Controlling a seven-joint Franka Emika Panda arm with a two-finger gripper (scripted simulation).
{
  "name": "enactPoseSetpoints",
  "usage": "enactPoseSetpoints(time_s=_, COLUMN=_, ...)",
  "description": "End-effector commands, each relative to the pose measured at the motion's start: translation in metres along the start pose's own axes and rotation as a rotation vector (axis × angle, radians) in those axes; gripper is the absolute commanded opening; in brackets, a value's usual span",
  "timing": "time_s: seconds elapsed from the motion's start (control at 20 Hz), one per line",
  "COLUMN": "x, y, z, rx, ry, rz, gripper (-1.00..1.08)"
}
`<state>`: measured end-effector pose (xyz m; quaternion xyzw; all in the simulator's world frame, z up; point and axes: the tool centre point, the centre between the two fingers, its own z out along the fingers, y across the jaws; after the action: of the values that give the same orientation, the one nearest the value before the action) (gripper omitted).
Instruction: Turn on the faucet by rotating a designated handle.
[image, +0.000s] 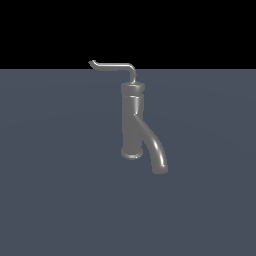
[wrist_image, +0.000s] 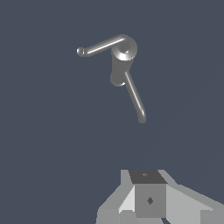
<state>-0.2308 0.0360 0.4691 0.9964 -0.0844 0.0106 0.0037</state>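
I see one faucet (image: 131, 120), one handle (image: 114, 65) — gripper (wrist_image: 148, 197) only in wrist view, its opening indeterminable.

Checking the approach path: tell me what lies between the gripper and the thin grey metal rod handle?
In the wrist view, the faucet's spout and body and some bare dark grey floor separate the gripper from the thin grey metal rod handle.

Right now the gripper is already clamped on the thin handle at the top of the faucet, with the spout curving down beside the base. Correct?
Not quite. The gripper is apart from the handle, touching nothing; the wrist view shows a gap between them. The handle does sit atop the faucet, and the spout curves down beside the base.
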Motion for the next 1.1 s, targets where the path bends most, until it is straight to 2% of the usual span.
enactPoseSetpoints(time_s=0.0, x=0.006, y=-0.009, z=0.008, rx=0.000, ry=-0.001, rz=0.052, gripper=-1.00)
enactPoseSetpoints(time_s=1.05, x=0.082, y=-0.076, z=0.078, rx=0.002, ry=-0.013, rz=0.527, gripper=-1.00)
